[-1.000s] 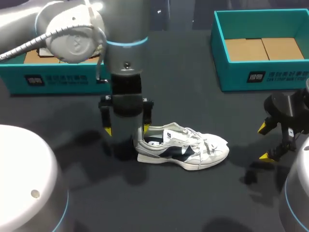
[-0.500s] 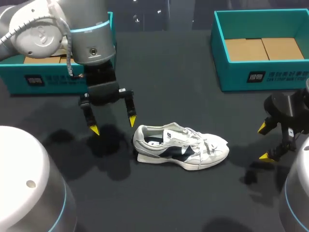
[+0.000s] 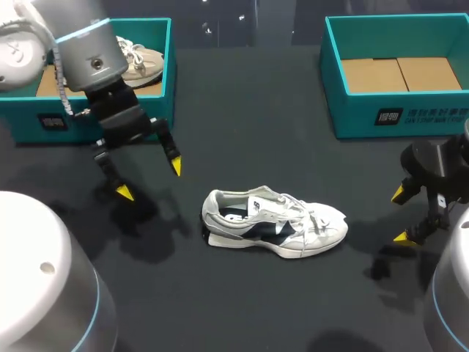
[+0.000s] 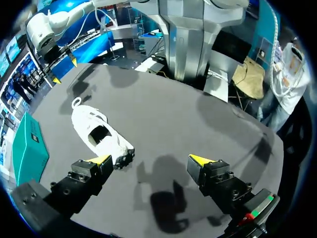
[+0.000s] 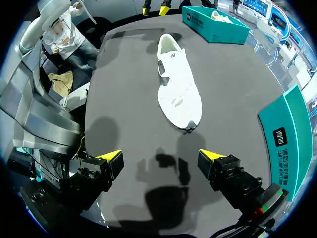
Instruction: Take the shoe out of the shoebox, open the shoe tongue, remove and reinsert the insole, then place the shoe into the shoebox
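White shoe [image 3: 275, 231] sits upright on the dark table [image 3: 256, 103], apart from both grippers. Left gripper [image 3: 150, 180] and right gripper [image 3: 399, 215] hang with fingers spread wide, holding nothing.

Table [image 3: 242, 110]: matt black, cloth-like, no shine. Shoe [image 3: 275, 224]: white upper, smooth with a slight sheen; dark panels; woven cloth laces. Right shoebox [image 3: 396, 117]: teal card, matt outside; bare brown cardboard floor. Left arm [image 3: 80, 44]: smooth grey casing, glossy highlights. Left gripper [image 3: 150, 180]: matt black body, plastic-looking yellow tips.
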Tool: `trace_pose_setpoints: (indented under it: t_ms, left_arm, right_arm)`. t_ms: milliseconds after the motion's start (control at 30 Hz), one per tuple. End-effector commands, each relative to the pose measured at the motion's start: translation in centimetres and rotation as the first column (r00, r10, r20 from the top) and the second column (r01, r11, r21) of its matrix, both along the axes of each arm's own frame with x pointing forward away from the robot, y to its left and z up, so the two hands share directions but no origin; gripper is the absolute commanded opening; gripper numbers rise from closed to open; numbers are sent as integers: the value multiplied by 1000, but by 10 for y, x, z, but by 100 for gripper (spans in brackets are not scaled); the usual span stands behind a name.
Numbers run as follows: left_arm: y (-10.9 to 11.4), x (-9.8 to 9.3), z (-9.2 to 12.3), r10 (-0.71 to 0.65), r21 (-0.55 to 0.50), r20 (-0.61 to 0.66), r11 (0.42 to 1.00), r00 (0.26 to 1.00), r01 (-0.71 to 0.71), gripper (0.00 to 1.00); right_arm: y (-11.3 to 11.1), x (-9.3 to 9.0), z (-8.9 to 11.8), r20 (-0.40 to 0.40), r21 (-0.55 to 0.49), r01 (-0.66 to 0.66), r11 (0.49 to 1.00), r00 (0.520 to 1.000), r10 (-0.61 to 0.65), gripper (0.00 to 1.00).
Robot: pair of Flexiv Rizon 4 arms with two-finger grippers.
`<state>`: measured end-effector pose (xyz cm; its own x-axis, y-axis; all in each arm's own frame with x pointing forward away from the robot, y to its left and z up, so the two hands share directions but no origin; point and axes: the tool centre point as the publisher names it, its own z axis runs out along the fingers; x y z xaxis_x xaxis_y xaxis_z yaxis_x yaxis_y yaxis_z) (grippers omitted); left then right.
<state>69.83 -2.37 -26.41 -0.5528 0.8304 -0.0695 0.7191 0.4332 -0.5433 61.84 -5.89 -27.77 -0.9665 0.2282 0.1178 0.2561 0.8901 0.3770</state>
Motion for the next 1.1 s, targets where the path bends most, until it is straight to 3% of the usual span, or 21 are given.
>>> trace_pose_setpoints:
  t_ms: [33, 300, 533, 867, 1100]
  left_arm:
    - [11, -14, -13, 476, -235, -101, 842, 874, -485, 100]
    - [14, -19, -34, 622, -235, -243, 706, 744, -668, 100]
    - [18, -15, -44, 667, -226, -329, 632, 669, -741, 100]
    - [29, -5, -67, 655, -225, -424, 593, 625, -773, 100]
    - [40, 4, -87, 623, -271, -429, 602, 654, -751, 100]
  right_arm:
    - [0, -1, 0, 1, -2, 1, 1000, 1000, -1, 100]
    - [0, -1, 0, 1, -2, 1, 1000, 1000, -1, 100]
    - [0, -1, 0, 1, -2, 1, 1000, 1000, -1, 100]
    - [0, -1, 0, 1, -2, 1, 1000, 1000, -1, 100]
    - [0, -1, 0, 1, -2, 1, 1000, 1000, -1, 100]
